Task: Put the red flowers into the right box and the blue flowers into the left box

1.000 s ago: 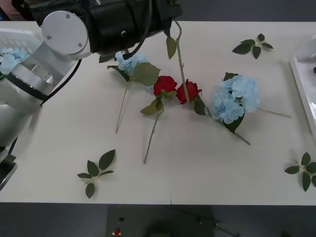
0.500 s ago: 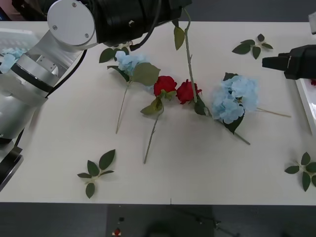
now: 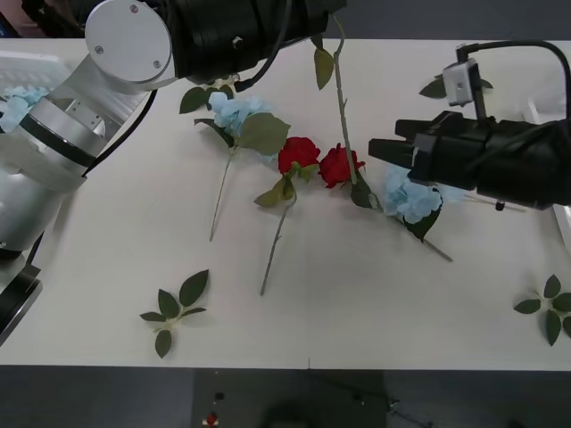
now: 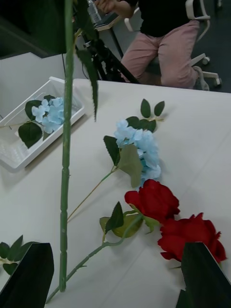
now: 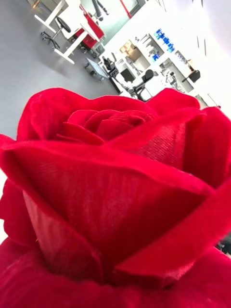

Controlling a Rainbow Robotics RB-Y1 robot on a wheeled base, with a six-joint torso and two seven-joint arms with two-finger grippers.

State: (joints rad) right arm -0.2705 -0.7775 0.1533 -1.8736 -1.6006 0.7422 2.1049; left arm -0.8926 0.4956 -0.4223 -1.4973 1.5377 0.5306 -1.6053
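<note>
Red fabric petals crowd the left wrist view: one rose bloom sits hard against that camera. Its stem hangs down from the left arm at upper centre of the front view. The left gripper's jaws are shut on the stem.

- Right gripper is right of centre, level with the hanging stem and just beside it, black jaws apart.
- In the right wrist view the stem runs upright between the open fingers, nearer one than the other.
- Two more red flowers lie touching at mid-table.
- One of the blue flowers lies to their upper left; another is partly under the right arm.
- Left box is at the upper left edge with a blue cluster already inside.
- Right box is a sliver at the right edge, behind the right arm.

Reads as a hand-over: the held rose goes to the right gripper for the right box.

To do it well:
- Centre the stem between the jaws before closing.
- Grip bare stem below the hanging leaf, not the leaf.
- Have the left arm let go only once the right grip is firm.
- Lift before swinging away, so the stem end does not drag the table roses and the arm clears the blue cluster under it.
</note>
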